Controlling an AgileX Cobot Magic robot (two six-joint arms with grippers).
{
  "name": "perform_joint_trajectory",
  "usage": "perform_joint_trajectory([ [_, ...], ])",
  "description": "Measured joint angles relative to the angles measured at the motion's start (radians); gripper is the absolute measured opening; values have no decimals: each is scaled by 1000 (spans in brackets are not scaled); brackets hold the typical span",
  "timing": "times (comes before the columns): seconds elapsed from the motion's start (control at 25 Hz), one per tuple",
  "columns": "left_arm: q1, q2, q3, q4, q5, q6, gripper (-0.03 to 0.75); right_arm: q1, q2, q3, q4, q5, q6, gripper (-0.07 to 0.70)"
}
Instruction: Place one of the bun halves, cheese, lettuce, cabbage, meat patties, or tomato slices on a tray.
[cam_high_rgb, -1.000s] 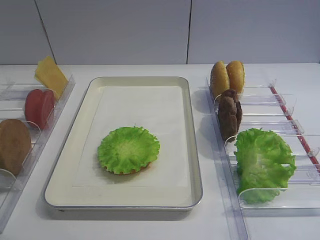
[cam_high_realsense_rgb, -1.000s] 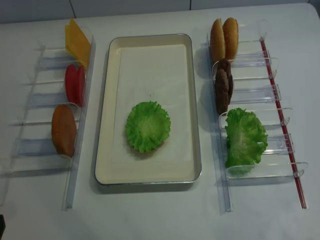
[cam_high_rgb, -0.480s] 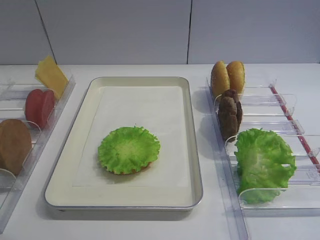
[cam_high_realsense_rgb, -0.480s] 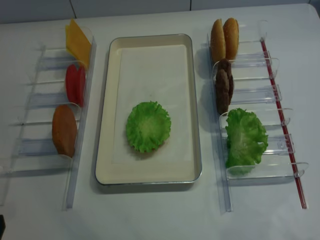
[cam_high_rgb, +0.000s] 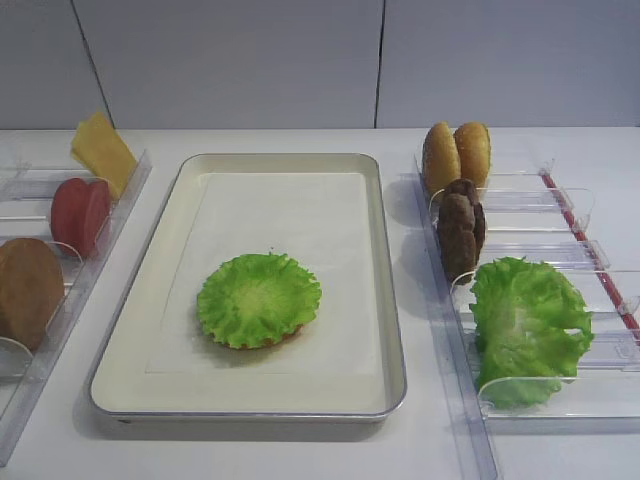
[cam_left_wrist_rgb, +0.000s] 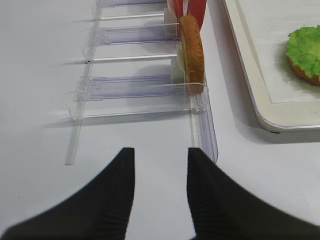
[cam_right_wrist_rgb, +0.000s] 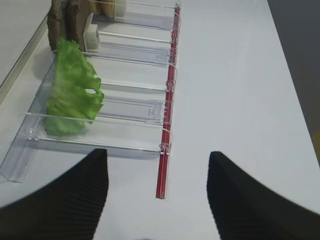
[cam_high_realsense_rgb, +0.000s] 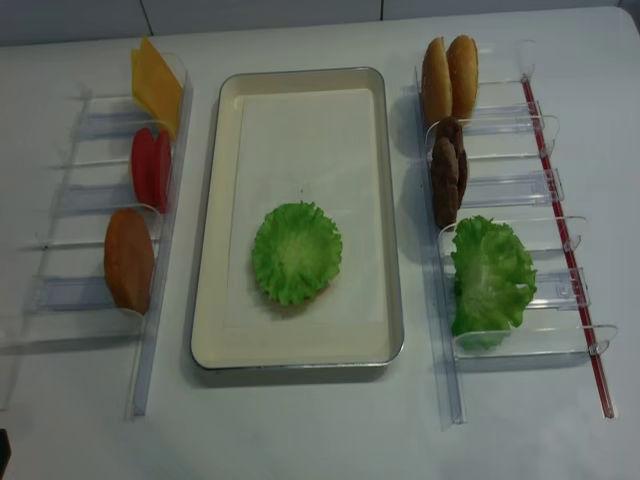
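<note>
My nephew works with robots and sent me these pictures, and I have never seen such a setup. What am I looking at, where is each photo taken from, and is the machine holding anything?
It is a two-armed robot at a white table with toy burger parts. Two pictures look down from above; the other two come from cameras on the robot's wrists.

In the middle sits a cream tray with a lettuce leaf lying on a bun half whose brown edge peeks out.

Clear racks stand on both sides. The left one holds cheese, tomato slices and a bun half. The right one holds two bun halves, meat patties and more lettuce.

The dark shapes at the bottom of the wrist pictures are the left gripper and the right gripper. Both are open and hold nothing.
</note>
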Motion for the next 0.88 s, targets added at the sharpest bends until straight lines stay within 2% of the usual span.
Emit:
perform_joint_trajectory([
  [0.88, 0, 0, 0, 0, 0, 0, 258, 0, 0, 0, 0, 0, 0, 412],
])
